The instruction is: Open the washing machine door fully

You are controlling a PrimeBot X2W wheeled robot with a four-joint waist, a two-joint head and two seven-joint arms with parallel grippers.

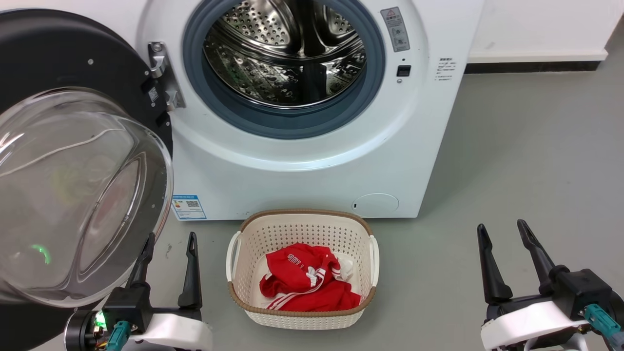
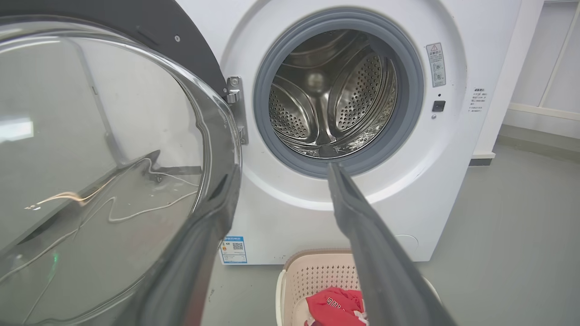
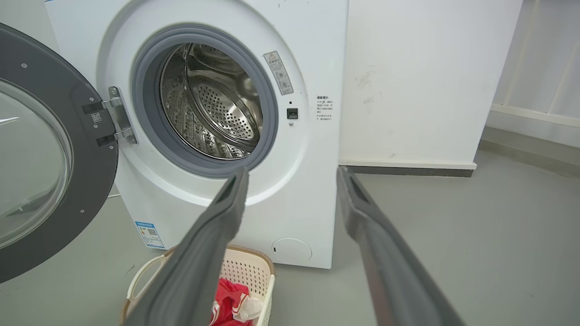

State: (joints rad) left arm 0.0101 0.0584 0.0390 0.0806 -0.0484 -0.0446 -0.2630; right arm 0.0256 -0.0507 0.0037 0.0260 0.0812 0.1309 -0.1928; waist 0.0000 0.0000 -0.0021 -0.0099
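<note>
The washing machine door [image 1: 63,146] is swung wide to the left on its hinge [image 1: 163,75]; its black ring and bulging clear glass bowl [image 2: 90,172] face me. The door [image 3: 41,154] stands clear of the steel drum mouth [image 1: 285,53]. My left gripper [image 1: 170,237] is open at the lower left, its left finger right beside the glass bowl's rim, nothing between the fingers. My right gripper [image 1: 503,228] is open at the lower right, holding nothing, well away from the machine.
A cream plastic basket [image 1: 370,253] with red clothes [image 1: 304,280] sits on the grey floor in front of the machine, between my two grippers. A white wall [image 3: 430,81] stands to the right of the machine, with bare floor before it.
</note>
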